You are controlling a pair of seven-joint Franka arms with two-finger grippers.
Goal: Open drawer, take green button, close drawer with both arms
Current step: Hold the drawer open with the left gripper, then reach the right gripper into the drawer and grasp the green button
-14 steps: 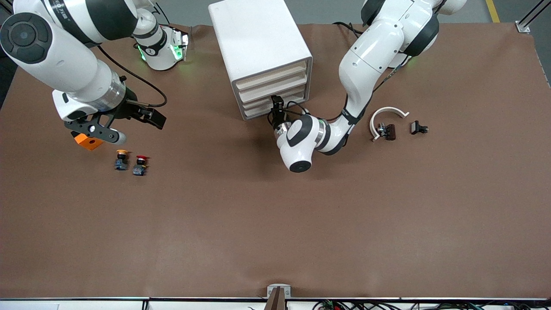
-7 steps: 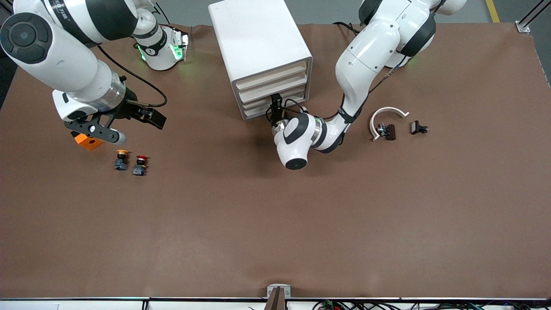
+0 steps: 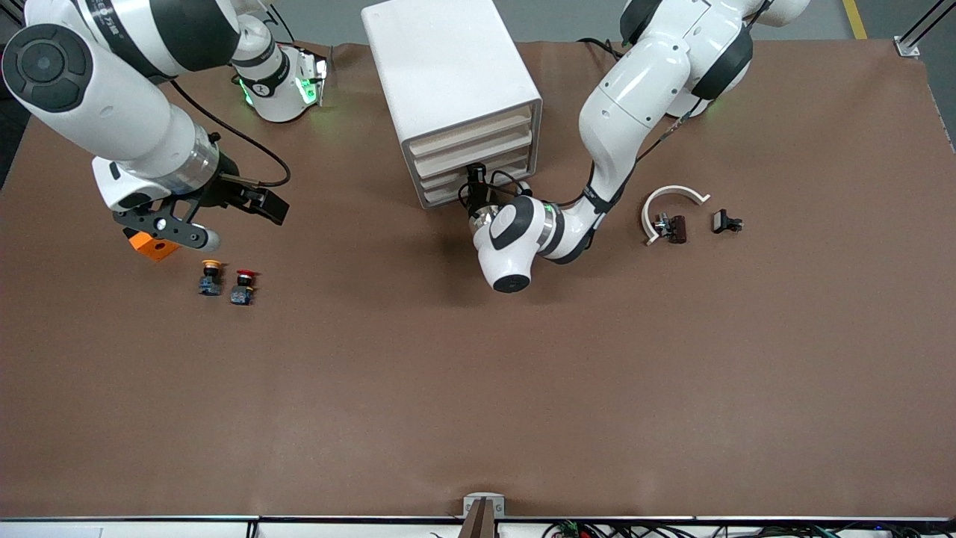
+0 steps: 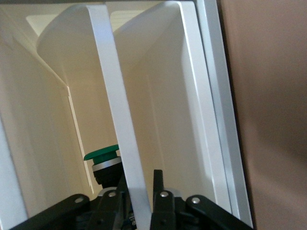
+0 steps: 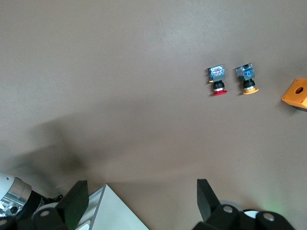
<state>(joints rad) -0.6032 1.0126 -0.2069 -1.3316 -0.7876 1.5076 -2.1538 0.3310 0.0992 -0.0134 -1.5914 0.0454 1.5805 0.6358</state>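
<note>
My left gripper point(image 3: 475, 179) is clamped on the drawer point(image 4: 125, 143) front's thin edge at the cabinet point(image 3: 448, 90); the button point(image 4: 103, 160) sits just inside. My right gripper point(image 5: 139, 196) waits, fingers wide, above brown table point(image 3: 478, 388) near an orange block point(image 3: 151, 245).

White cabinet point(image 3: 448, 67), green button point(image 4: 101, 154), brown table point(image 3: 478, 373), orange block point(image 3: 151, 245).

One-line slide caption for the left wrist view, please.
Left gripper shut on the drawer front's edge, the green button visible inside the white cabinet.
</note>
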